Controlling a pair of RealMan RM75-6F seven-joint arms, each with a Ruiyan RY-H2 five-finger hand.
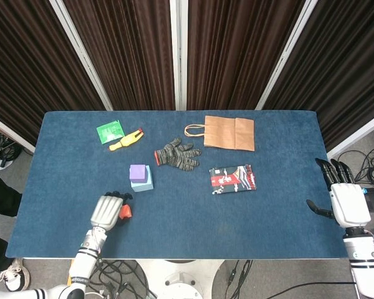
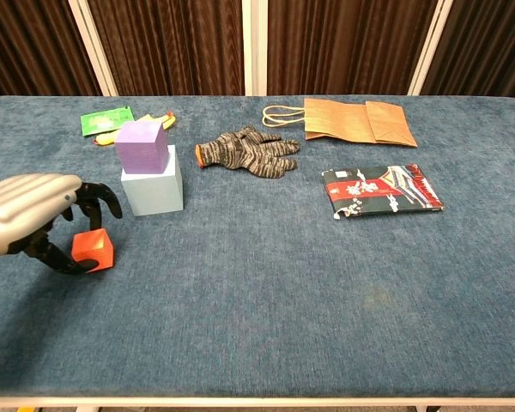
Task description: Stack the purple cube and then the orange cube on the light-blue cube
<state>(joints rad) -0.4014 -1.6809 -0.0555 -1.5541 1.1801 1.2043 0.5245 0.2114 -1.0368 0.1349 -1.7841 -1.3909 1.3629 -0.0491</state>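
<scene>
Now the left hand is closing around the orange cube, with dark fingers arching over the cube's top and the thumb curling in under its near side; the cube looks slightly tilted and seems pinched rather than fully seated in the palm, so I am judging it as grasped, though only lightly. Just beyond the fingertips, the purple cube is already sitting on the blue cube, so the first stacking step looks done and the orange one is what is left. The risk lies in that shallow hold: a cube caught by its edges may be rotating or slipping out as the hand rises, and it would be dropping right beside the stack. The stack itself is standing close to the hand, and the purple cube is resting a little toward the far-left of the blue one, so a knuckle or a low-carried cube brushing it could be knocking it off. The chest view is showing the thumb under the cube and the tilt, which the head view is hiding beneath the silver back of the hand; there most of the orange cube is peeking out. The head view alone is showing the right hand, released with fingers spread, hanging off the table's far right edge, well away from the left.
</scene>
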